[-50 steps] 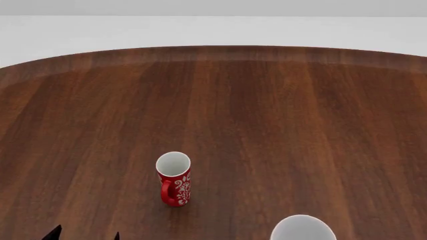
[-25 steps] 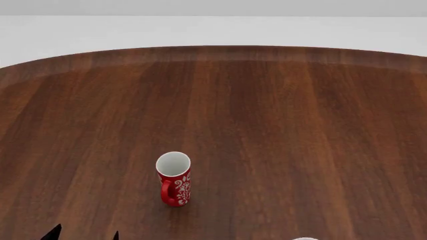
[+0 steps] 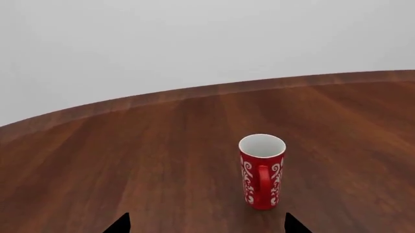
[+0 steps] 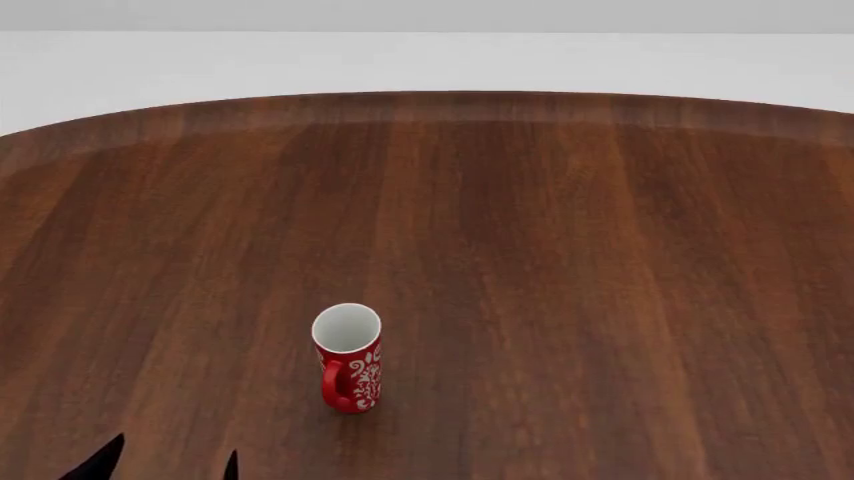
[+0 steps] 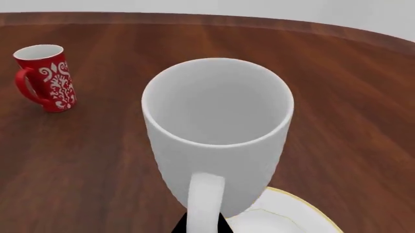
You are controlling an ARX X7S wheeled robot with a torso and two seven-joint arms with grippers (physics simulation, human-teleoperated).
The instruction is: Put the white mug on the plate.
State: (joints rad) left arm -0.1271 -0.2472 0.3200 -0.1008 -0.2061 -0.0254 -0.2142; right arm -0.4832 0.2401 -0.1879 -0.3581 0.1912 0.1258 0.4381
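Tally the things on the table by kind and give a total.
Mugs: 2, the red mug and the white mug.
Plates: 1, the plate, only partly in view under the white mug.
Total: 3.

**Little black points are all that shows of the robot**

The left gripper (image 3: 206,224) shows only two fingertips (image 3: 120,224). They are plain black, pointed like small triangles. The right gripper (image 5: 202,224) is a small dark sliver. No cables, screws or marks show.
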